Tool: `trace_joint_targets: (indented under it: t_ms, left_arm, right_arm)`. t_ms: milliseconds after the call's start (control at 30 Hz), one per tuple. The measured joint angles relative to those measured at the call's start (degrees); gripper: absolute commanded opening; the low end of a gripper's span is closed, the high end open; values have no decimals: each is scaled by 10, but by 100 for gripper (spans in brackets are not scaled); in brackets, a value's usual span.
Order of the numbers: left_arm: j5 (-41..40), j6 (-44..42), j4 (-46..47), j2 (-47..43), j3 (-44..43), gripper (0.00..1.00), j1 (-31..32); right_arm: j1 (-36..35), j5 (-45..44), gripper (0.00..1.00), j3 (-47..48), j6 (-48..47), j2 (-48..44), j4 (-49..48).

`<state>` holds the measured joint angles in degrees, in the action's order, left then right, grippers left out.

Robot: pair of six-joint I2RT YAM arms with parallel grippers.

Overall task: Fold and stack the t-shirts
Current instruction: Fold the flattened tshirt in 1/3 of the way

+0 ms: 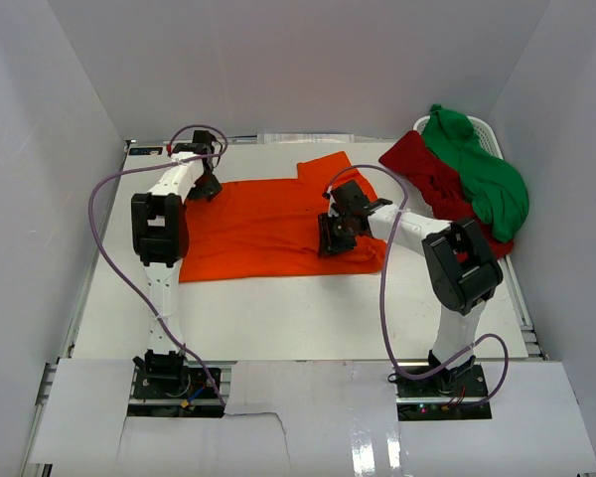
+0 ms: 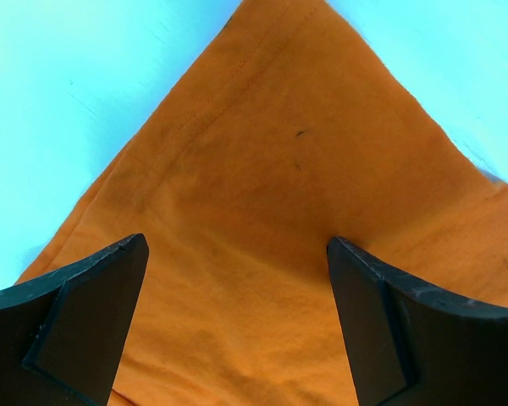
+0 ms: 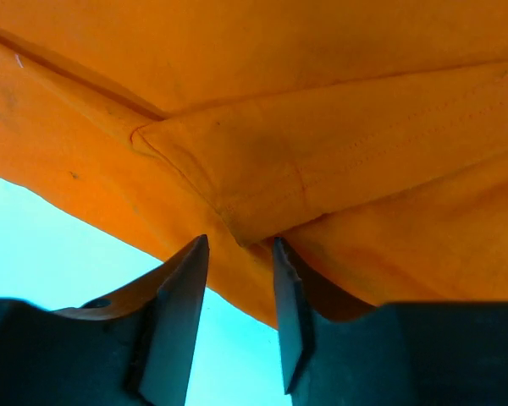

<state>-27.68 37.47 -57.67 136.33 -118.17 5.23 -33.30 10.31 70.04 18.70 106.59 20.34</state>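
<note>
The orange t-shirt (image 1: 268,224) lies spread across the middle of the white table, one sleeve pointing to the back. My left gripper (image 1: 207,185) hovers over the shirt's far left corner, jaws wide open and empty; in the left wrist view (image 2: 237,245) that corner of the shirt (image 2: 271,169) fills the gap between the jaws. My right gripper (image 1: 335,237) is at the shirt's right part. In the right wrist view (image 3: 240,239) its jaws are closing on a folded seam of the orange shirt (image 3: 322,161). The dark red t-shirt (image 1: 425,171) and the green t-shirt (image 1: 482,169) lie crumpled at the back right.
A white basket (image 1: 491,133) stands at the back right corner under the green and dark red shirts. White walls enclose the table on three sides. Purple cables loop from both arms. Bare table (image 1: 298,318) lies in front of the orange shirt.
</note>
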Motion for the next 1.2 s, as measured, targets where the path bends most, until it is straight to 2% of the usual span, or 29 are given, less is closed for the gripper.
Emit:
trace_joint_targets:
  t_ms: [100, 133, 233, 333, 667, 833, 867, 900, 933, 967, 1000, 1033, 1200]
  left_arm:
    - [0, -1, 3, -3, 5, 98, 3]
    - [0, -1, 4, -3, 5, 98, 4]
    - [0, -2, 7, -4, 7, 98, 6]
    - [0, -2, 9, -5, 9, 98, 6]
    - [7, -6, 12, -8, 12, 98, 6]
    - [12, -7, 12, -8, 12, 98, 6]
    - [13, -7, 12, -8, 13, 98, 6]
    - [13, -7, 12, -8, 13, 98, 6]
    - [13, -8, 13, -9, 14, 98, 6]
    - [13, -9, 14, -9, 16, 98, 6]
    - [14, -9, 14, -10, 16, 98, 6]
    - [14, -10, 15, -11, 18, 98, 7]
    - [15, -15, 20, -21, 32, 98, 10]
  right_arm:
    - [-2, 2, 36, 6, 2, 7, -1]
    - [-2, 2, 28, 9, 3, 9, -2]
    - [-2, 3, 14, 14, 2, 16, -4]
    - [-2, 3, 8, 15, 3, 18, -4]
    - [-5, 3, 8, 33, 3, 20, -2]
    - [-5, 2, 8, 101, -10, 53, 4]
    - [-5, 1, 11, 116, -16, 60, 0]
    - [-5, 2, 21, 137, -18, 73, -7]
    - [-5, 0, 45, 149, -21, 81, -19]
    - [-5, -5, 63, 155, -23, 87, -39]
    - [-5, -13, 97, 154, -23, 88, -58]
    - [-5, -25, 90, 146, -26, 86, -82]
    - [-11, -92, 90, 24, -50, 9, -197]
